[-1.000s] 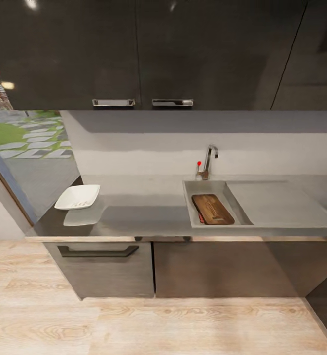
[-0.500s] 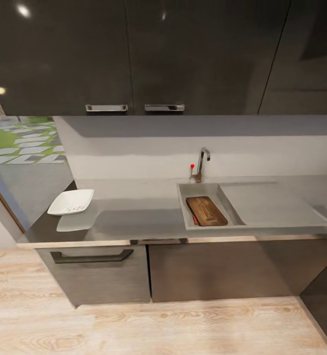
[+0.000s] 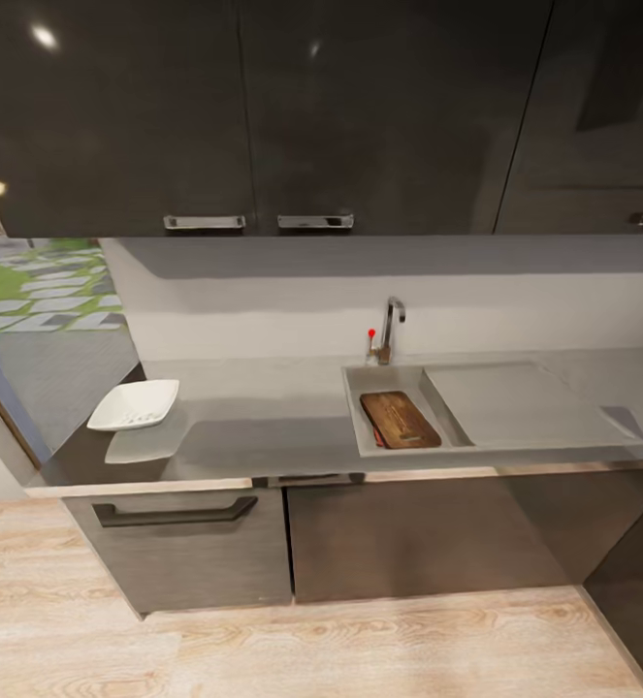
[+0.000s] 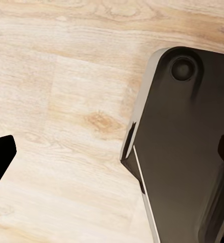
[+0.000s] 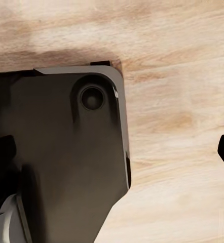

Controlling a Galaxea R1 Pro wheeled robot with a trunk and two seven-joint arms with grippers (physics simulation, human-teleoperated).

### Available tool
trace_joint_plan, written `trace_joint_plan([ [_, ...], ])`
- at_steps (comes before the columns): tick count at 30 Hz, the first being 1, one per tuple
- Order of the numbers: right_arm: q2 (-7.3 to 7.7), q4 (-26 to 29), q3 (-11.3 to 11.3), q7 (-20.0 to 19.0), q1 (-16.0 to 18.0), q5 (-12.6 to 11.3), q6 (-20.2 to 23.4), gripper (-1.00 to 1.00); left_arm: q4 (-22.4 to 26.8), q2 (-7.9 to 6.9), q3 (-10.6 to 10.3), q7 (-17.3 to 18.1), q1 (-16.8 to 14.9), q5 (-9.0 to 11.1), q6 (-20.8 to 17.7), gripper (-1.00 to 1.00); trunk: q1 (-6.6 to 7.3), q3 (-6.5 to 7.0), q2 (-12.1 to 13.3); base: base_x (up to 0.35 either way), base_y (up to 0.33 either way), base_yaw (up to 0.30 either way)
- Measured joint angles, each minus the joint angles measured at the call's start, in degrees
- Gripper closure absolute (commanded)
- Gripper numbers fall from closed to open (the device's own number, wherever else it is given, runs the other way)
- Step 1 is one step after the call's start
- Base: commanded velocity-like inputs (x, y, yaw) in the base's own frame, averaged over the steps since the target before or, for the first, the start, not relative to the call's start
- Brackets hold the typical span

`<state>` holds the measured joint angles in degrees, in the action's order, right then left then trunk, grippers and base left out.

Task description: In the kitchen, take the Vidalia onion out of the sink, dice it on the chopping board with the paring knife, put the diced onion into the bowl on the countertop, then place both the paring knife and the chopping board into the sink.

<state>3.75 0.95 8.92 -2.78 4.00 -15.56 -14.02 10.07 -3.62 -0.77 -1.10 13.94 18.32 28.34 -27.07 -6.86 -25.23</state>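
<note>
Down in the sink (image 3: pixel 358 427) lies the board (image 3: pixel 400 419), flat on the basin floor and turned a little askew, its slot handle at the end nearer the cabinet fronts. Along the board's edge away from the drainboard, a thin red sliver shows, the knife (image 3: pixel 376 435) by its colour, squeezed between board and basin wall; its blade I cannot make out. Behind the sink stands the tap (image 3: pixel 389 328) with its red dot. Beside the sink, on the side away from the bowl, stretches the flat drainboard (image 3: pixel 515 405).

Well apart from the sink, at the far end of the countertop (image 3: pixel 263 422), sits the bowl (image 3: pixel 134 404), close to the edge by the window (image 3: pixel 40 330). Whether it holds anything is too small to tell from here.

Below the countertop run the lower cabinets (image 3: pixel 379 538), one with a dark bar handle (image 3: pixel 174 511). Above the sink hang dark glossy wall cupboards (image 3: pixel 263 107) with three steel pulls. Pale wood floor (image 3: pixel 360 650) lies in front.

Both wrist views look down at that floor and at the robot's dark base (image 4: pixel 188 147). A dark fingertip pokes in at an edge of each; the left gripper (image 4: pixel 112 167) and the right gripper (image 5: pixel 114 162) both look spread wide, pinching nothing.
</note>
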Motion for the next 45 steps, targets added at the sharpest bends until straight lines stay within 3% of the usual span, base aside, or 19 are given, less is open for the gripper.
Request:
trace_joint_plan([
  [45,-0.16,0.08,0.00,0.09,0.00,-0.01,-0.11,-1.00,0.00,-0.16,0.08,-0.17,0.00,0.03,0.00,-1.00,0.00,4.16,0.01,0.000,0.000,0.000],
])
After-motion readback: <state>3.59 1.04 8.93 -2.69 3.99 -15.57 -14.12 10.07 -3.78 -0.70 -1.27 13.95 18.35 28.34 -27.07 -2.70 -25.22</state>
